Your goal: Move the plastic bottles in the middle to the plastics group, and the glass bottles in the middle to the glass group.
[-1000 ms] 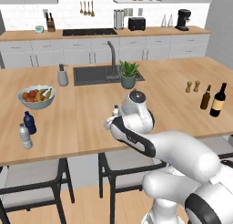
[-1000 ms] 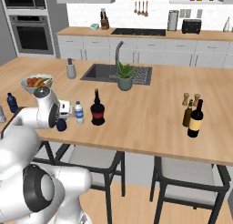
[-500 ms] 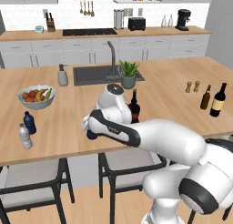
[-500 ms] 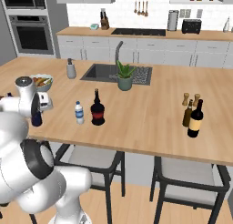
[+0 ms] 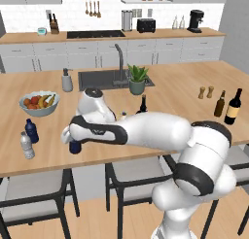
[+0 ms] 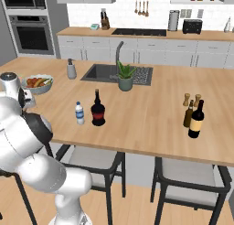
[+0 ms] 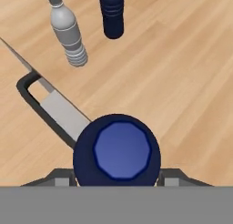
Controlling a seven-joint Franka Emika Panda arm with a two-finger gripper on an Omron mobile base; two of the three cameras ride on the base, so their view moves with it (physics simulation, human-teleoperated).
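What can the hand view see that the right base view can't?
Hand view: a near navy bottle from above, plus a greyish clear bottle and a far navy bottle beyond it. Right base view: a squat black bottle, a small clear bottle, a wine bottle, a potted plant. Both: the wooden counter.

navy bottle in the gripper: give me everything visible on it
The dark navy bottle looks like opaque plastic, with a round shoulder and a lighter blue faceted cap, seen top-down in the hand view, so it stands upright. The gripper is shut on it, one fingertip either side. In the left base view it sits near the counter's front edge.
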